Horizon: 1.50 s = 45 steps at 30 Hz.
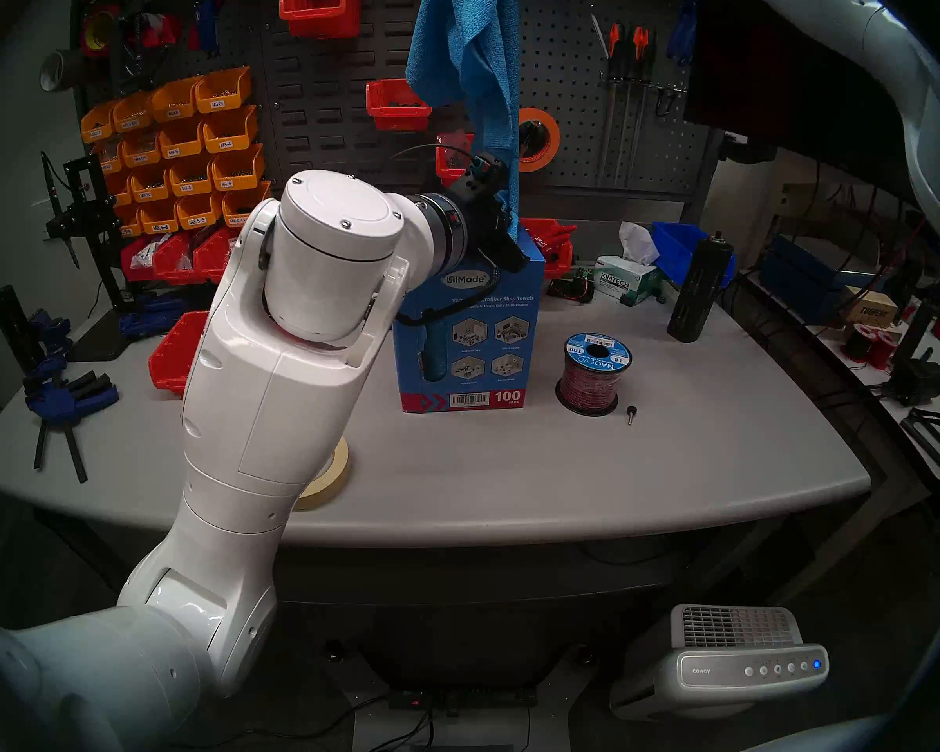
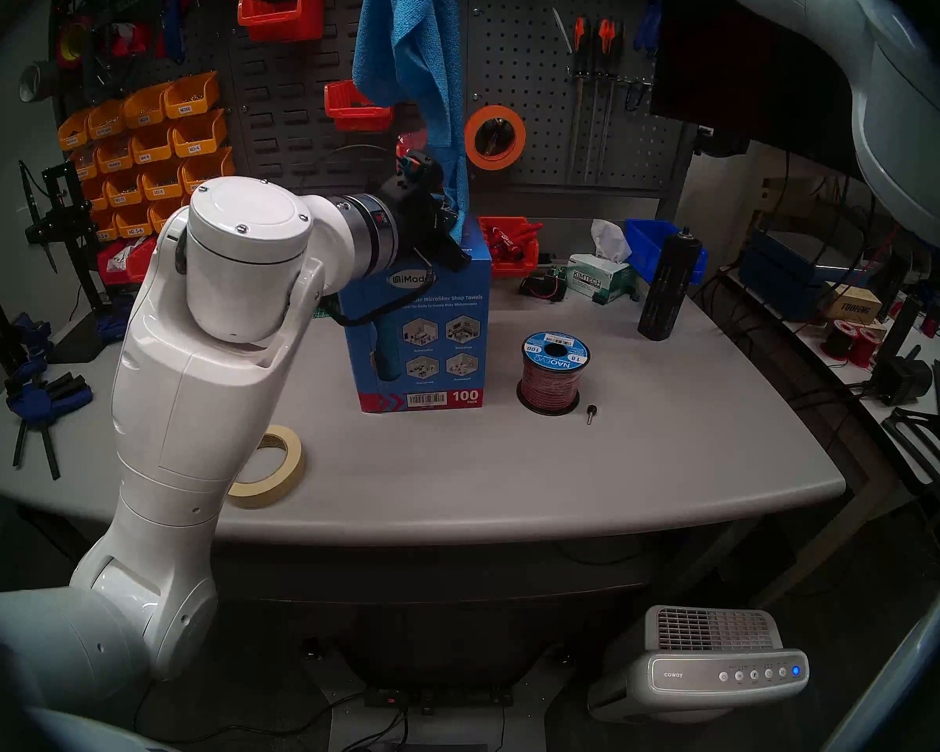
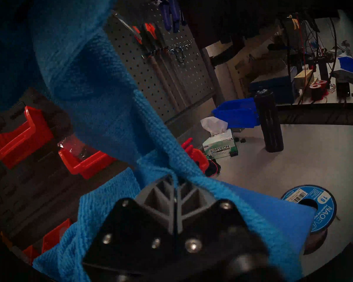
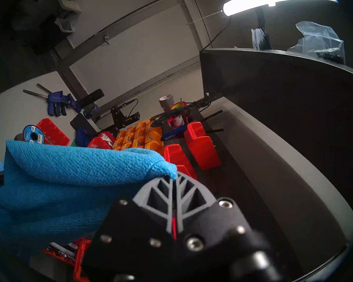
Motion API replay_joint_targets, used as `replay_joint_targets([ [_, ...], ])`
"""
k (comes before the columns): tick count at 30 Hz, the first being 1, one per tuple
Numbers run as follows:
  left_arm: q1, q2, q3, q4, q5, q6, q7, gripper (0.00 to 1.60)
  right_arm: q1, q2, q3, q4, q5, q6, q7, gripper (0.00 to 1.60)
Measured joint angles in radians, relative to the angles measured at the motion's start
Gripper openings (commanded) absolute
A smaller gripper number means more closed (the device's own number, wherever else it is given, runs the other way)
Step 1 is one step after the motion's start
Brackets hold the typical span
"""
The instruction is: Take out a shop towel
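The shop towel [image 1: 459, 56] hangs stretched above the blue "100 pack" carton [image 1: 470, 333], which stands upright near the middle of the surface [image 1: 511, 474], toward its back edge. Left gripper [image 3: 174, 178] is clamped tight on the towel's lower part just over the carton top; in left wrist view the cloth bunches into the closed tips and drapes both sides. Right gripper [image 4: 174, 178] is up high, out of head views, pinched shut on the towel's upper corner; cloth hangs off to the left of its fingertips in right wrist view. Whether the towel's bottom end is clear of the carton opening, can't tell. Wire spool [image 1: 595, 374] sits right of the carton, Kimtech tissue box [image 1: 628, 281] near the back right edge.
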Motion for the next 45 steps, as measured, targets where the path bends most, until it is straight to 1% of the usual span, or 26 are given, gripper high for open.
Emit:
replay_joint_targets([
  [11,0.027,0.017,0.001,-0.031,0.02,-0.013,0.024,0.0,-0.003,-0.016,0.011,0.029,0.004,0.001,-0.006,0.0],
  [32,0.079,0.04,0.007,-0.08,0.039,-0.042,0.054,0.0,0.018,-0.049,0.037,0.095,0.011,0.069,0.055,0.0],
  [45,0.112,0.051,0.002,-0.11,0.041,-0.047,0.073,0.0,0.032,-0.066,0.052,0.133,0.015,0.112,0.073,0.0],
])
